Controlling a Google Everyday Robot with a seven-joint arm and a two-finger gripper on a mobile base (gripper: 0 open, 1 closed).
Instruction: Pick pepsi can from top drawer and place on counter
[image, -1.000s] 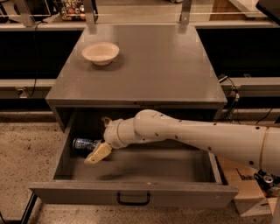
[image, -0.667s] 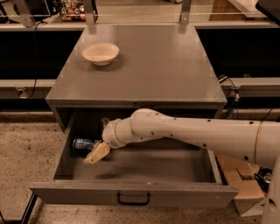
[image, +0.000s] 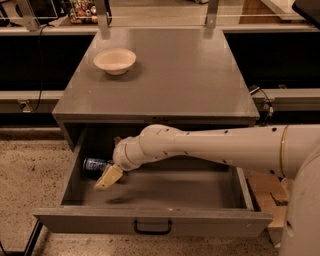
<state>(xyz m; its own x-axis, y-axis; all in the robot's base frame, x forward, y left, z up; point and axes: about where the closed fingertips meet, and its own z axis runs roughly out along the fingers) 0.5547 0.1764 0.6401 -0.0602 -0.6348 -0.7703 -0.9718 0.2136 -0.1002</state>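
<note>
Inside the top drawer (image: 210, 222), back-left corner: pepsi can (image: 95, 164) lies on its side on the drawer floor. Pincer (image: 108, 178) hangs in the drawer's left part, at the can's right end and angled down-left. It is fully open; I can't tell whether it touches the can. Beige bowl (image: 115, 61) sits on the table (image: 190, 75) above the drawer, back-left.
</note>
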